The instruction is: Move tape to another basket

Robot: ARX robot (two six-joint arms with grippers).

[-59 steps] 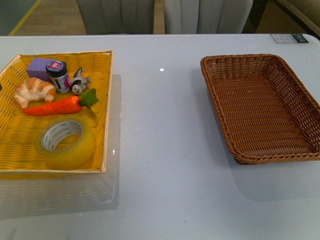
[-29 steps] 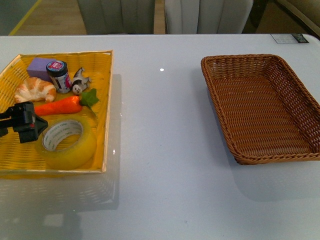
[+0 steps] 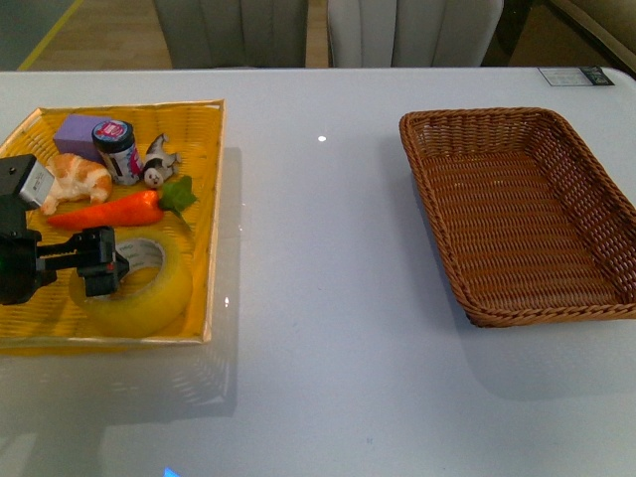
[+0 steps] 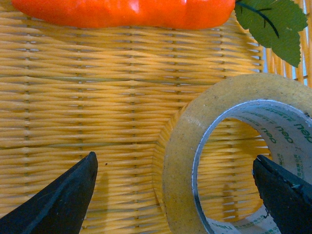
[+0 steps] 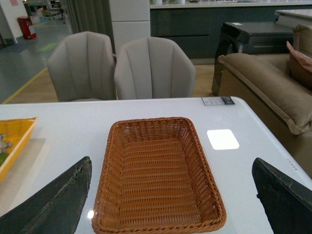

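Left jaws: apart; the left gripper point(image 4: 174, 160) straddles the wall of the tape point(image 4: 219, 92), with one finger outside the roll and one over its hole.
Right jaws: the right gripper point(image 5: 171, 160) is spread wide, gripping nothing.
Left arm: low over the yellow tray point(image 3: 204, 214), reaching in from the left.
Tape: flat in the yellow tray, near the carrot point(image 3: 104, 212).
Basket: the basket point(image 3: 517, 214) is well apart, to the right.
Writing: green print on the tape's core, unreadable.

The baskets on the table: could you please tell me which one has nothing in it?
The brown basket on the right; the yellow basket holds the tape, a carrot and more.
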